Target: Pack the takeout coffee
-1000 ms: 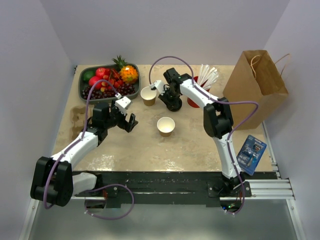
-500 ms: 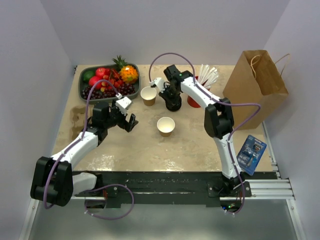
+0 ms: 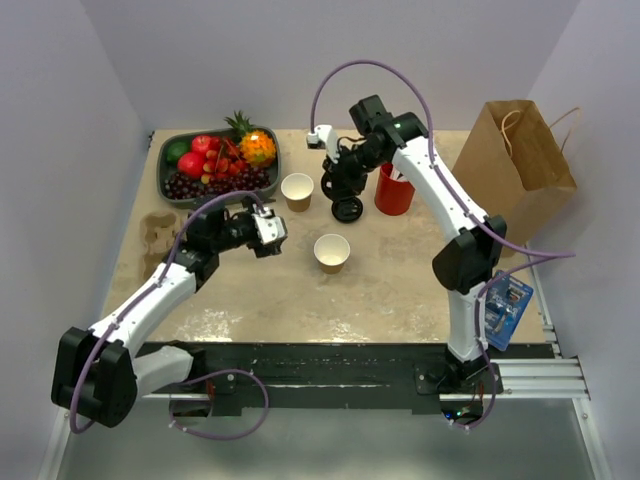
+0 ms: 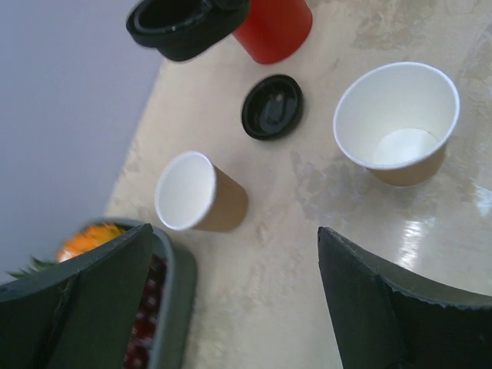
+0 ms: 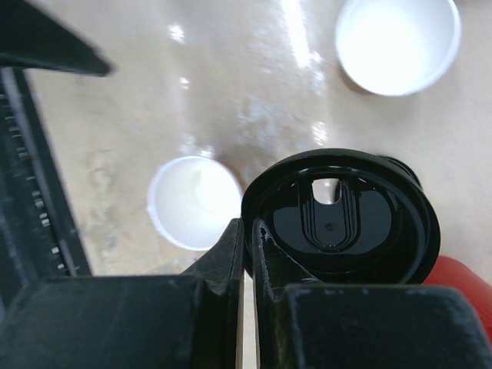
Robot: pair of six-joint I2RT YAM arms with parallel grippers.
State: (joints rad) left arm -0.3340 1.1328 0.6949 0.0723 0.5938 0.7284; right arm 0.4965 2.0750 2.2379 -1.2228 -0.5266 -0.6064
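Two small paper cups stand open on the table, neither with a lid on. One cup (image 3: pixel 297 190) (image 4: pixel 192 192) is by the fruit tray. The other cup (image 3: pixel 332 252) (image 4: pixel 396 115) (image 5: pixel 194 201), mid-table, has a cream-coloured bottom; I cannot tell which is the takeout coffee. My right gripper (image 3: pixel 342 178) (image 5: pixel 247 231) is raised above the table and shut on the rim of a black lid (image 5: pixel 338 215) (image 4: pixel 181 27). A second black lid (image 3: pixel 347 210) (image 4: pixel 272 106) lies flat on the table below it. My left gripper (image 3: pixel 268 232) (image 4: pixel 234 246) stands open and holds nothing, left of the mid-table cup.
A red cup (image 3: pixel 394 190) (image 4: pixel 273 31) stands right of the lids. A brown paper bag (image 3: pixel 510 165) stands open at the back right. A grey tray of fruit (image 3: pixel 166 160) sits at the back left. A blue packet (image 3: pixel 503 308) lies at the right edge.
My right gripper closed on a black lid and lifted it off the table, the arm swinging up and back. My left arm reached right, toward the mid-table cup.
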